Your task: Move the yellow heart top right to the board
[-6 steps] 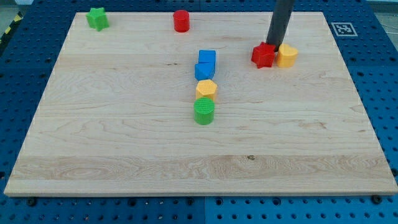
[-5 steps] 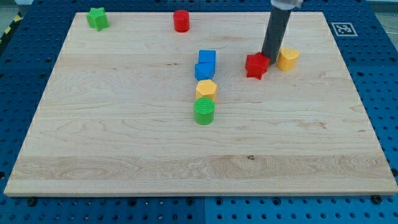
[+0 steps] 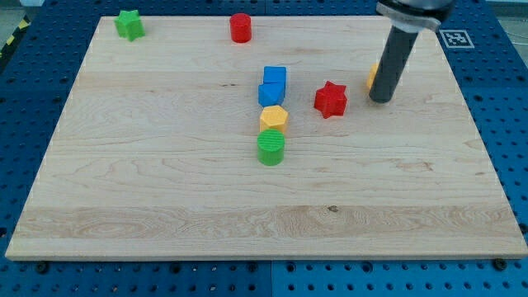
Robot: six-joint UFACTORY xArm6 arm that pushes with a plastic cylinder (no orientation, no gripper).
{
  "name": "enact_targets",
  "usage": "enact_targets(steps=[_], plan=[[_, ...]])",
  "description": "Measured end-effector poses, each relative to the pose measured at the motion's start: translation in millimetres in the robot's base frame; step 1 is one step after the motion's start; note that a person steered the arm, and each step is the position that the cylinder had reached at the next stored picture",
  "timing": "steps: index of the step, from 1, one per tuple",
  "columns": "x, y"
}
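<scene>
The yellow heart (image 3: 373,76) lies at the board's upper right, mostly hidden behind my dark rod; only its left edge shows. My tip (image 3: 380,101) rests on the board just below the yellow heart, close to it or touching it. A red star (image 3: 331,99) lies to the left of my tip, apart from it.
A blue cube (image 3: 273,85), a blue triangle, a yellow hexagon (image 3: 274,118) and a green cylinder (image 3: 271,148) form a column at the board's middle. A red cylinder (image 3: 240,27) and a green star (image 3: 129,24) sit at the view's top. The wooden board's right edge (image 3: 470,115) is near.
My tip pushed the red star down-left, away from the yellow heart, then moved right and down to just below the heart, which now sits behind the rod.
</scene>
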State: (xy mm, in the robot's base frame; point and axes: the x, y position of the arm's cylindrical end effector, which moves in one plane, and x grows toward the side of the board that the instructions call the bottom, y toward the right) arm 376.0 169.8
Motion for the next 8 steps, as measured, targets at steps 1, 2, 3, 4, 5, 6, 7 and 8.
enact_targets(steps=[1, 2, 3, 4, 5, 6, 7, 8], plan=[[-31.7, -3.1], [-63.5, -3.1], [-96.0, 1.0], [-98.6, 32.1], [-78.8, 38.5], [-64.7, 38.6], [-37.2, 39.8], [-31.5, 72.1]])
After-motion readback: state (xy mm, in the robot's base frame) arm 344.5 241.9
